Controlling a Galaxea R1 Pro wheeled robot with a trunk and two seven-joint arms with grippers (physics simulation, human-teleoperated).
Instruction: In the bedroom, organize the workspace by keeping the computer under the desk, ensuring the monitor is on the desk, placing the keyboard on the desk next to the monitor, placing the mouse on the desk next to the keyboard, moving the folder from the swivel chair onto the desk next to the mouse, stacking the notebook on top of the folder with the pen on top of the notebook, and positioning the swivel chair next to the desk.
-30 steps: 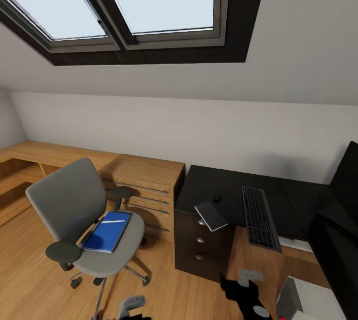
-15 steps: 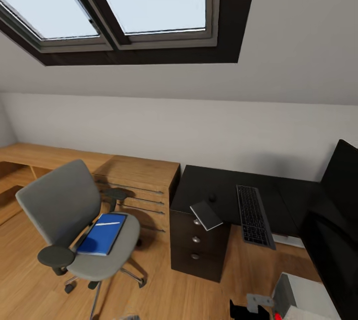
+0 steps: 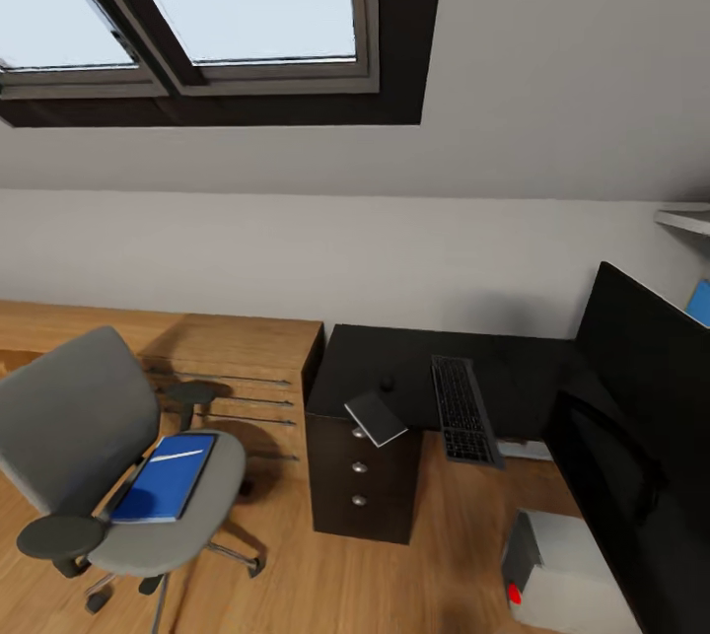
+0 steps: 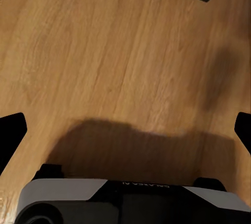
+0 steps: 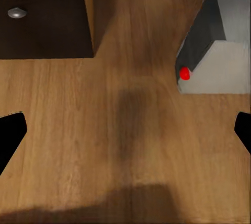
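Left gripper (image 4: pixel 125 130) with fingertips spread wide at the frame's side edges, right gripper (image 5: pixel 125 130) likewise spread, both pointing downward

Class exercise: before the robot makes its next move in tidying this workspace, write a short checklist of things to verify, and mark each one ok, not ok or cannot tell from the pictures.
1. Keyboard on the desk: ok, though its near end overhangs the edge.
2. Mouse on the desk by the keyboard: ok.
3. Blue folder moved off the swivel chair: not ok, it lies on the seat.
4. Notebook stacked on the folder: not ok, it sits at the desk's edge.
5. Computer under the desk: cannot tell.
6. Both claws open and empty: ok in the wrist views.
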